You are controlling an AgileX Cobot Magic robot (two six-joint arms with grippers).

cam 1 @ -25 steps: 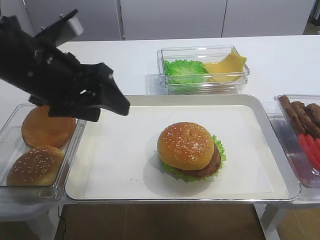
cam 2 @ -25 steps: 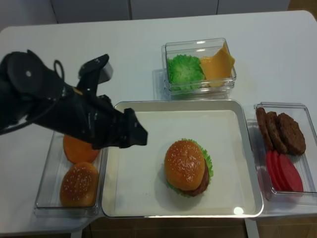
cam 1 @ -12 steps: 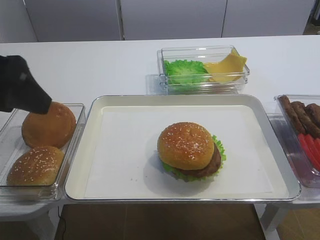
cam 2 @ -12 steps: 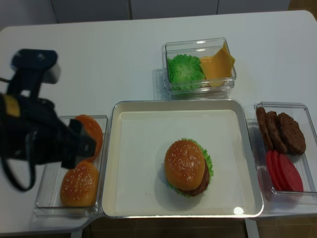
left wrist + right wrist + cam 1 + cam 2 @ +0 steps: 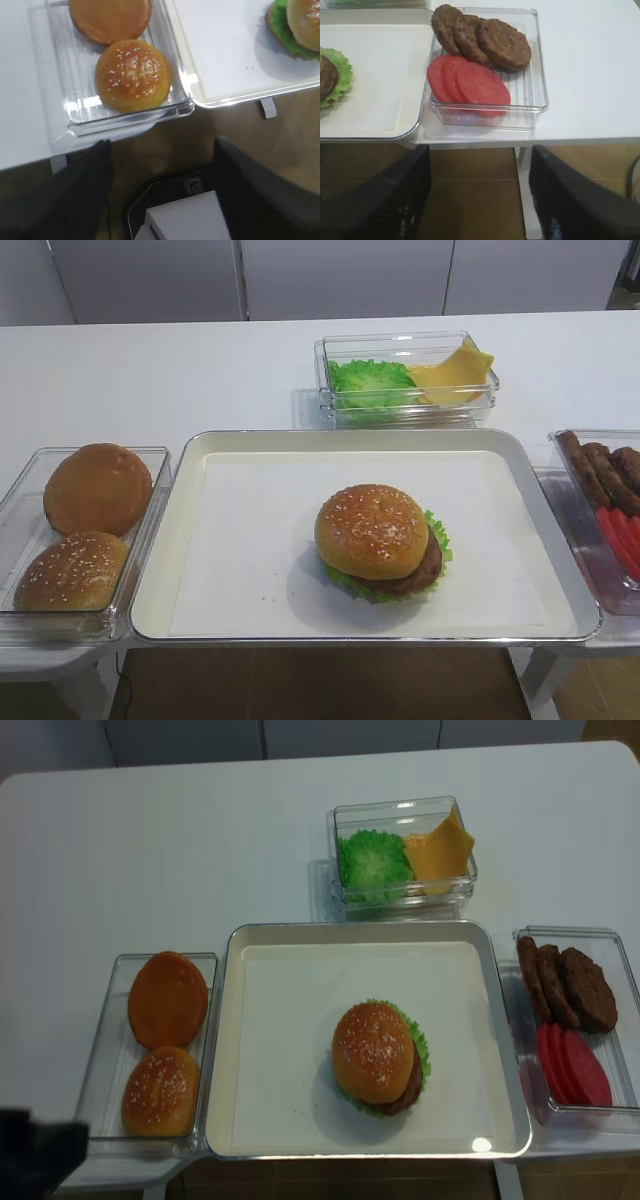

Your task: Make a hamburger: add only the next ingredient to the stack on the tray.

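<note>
The seeded bun top [image 5: 371, 530] lies on the stack, covering the brown patty [image 5: 425, 570] and frilly green lettuce [image 5: 437, 536], right of centre on the cream tray [image 5: 250, 540]. The same stack appears in the realsense view as the bun top [image 5: 372, 1052] on the tray [image 5: 280, 1020]. My left gripper [image 5: 161, 145] is open and holds nothing, low in front of the table's near edge, below the bun box [image 5: 60, 95]. Off the table's right front edge, my right gripper [image 5: 479, 150] stands open over the floor, also holding nothing.
The clear box on the left [image 5: 150, 510] holds a smooth bun [image 5: 97, 488] and a second seeded bun [image 5: 70, 570]. At the back stands a box with lettuce [image 5: 370, 380] and cheese [image 5: 450, 372]. Patties [image 5: 485, 37] and tomato slices [image 5: 467, 82] fill the right box. A dark part of the left arm [image 5: 35, 1155] shows at the lower left corner.
The left arm has drawn back from over the tray's left edge and the bun box, down and to the left, out of the high view. The burger has stayed put.
</note>
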